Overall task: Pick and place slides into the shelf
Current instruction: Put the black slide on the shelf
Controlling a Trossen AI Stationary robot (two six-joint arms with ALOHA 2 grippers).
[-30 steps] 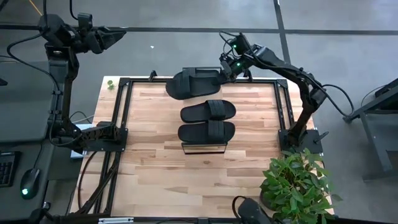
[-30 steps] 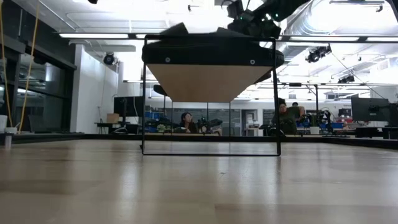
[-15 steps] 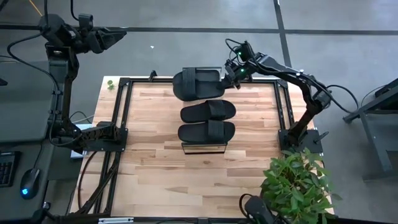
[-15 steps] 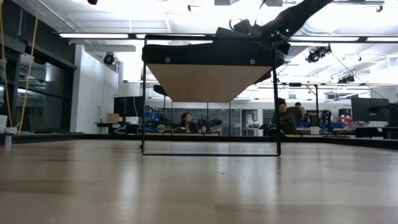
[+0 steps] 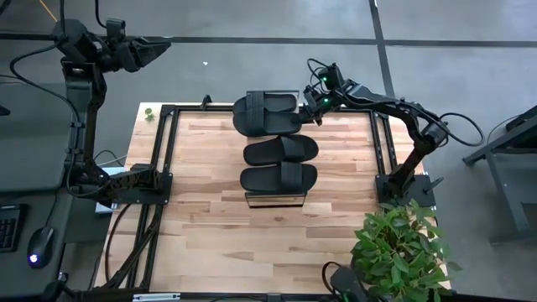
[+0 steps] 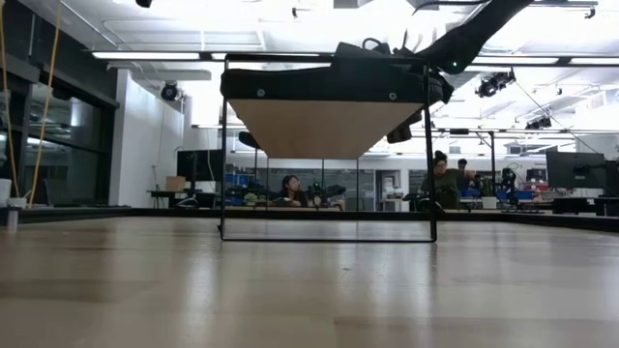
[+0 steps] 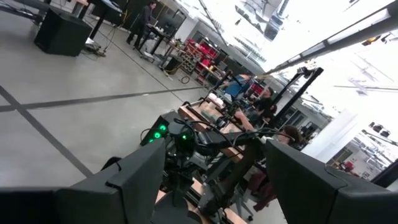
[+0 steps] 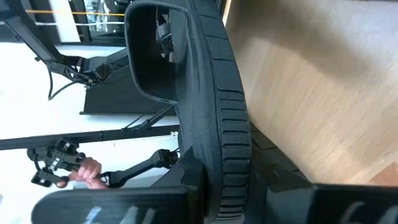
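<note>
I see a grey concrete floor (image 5: 252, 21) crossed by dark seam lines around the light wood tabletop (image 5: 218, 218). A potted green plant (image 5: 401, 245) stands at the table's near right corner. Level across the table, I see a white wall (image 6: 145, 145) on the left, ceiling strip lights (image 6: 160, 55), overhead ducting (image 6: 542, 43), and desks where seated people (image 6: 288, 190) work at monitors (image 6: 573, 168).

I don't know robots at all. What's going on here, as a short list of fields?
Shelf: standing on the wooden table
Slides on shelf: four, side by side, one still held
Second slide from the far end: gripped at one end by the right gripper
Far and third slides: resting, untouched
Near slide: resting, untouched
Left gripper: raised beyond the table's far left corner, fingers open, empty
</note>
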